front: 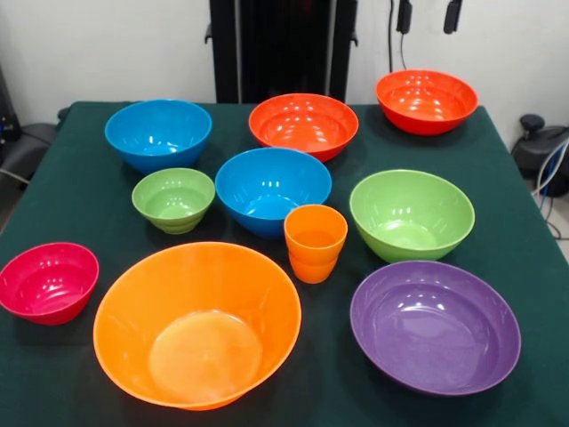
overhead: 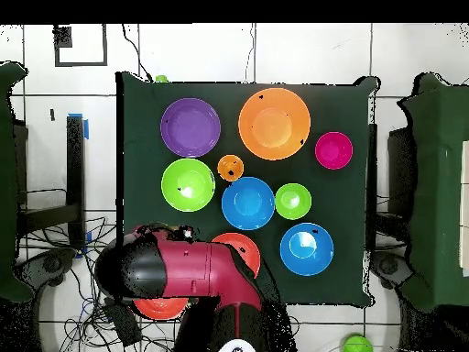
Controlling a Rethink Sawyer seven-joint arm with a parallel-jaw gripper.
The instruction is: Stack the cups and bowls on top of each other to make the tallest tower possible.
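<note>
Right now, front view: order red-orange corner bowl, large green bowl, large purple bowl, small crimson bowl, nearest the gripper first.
Gripper at top edge:
1. Glossy red-orange plastic bowl, far right corner, just below it.
2. Large green bowl, right middle.
3. Large purple bowl, near right.
4. Small crimson bowl, near left.

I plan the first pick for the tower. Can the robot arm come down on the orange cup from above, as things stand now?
Probably yes. The orange cup stands upright with nothing over it. The blue bowl almost touches it on one side and the large orange bowl is close, so a side approach looks tight. The arm is out over the red-orange bowls.
</note>
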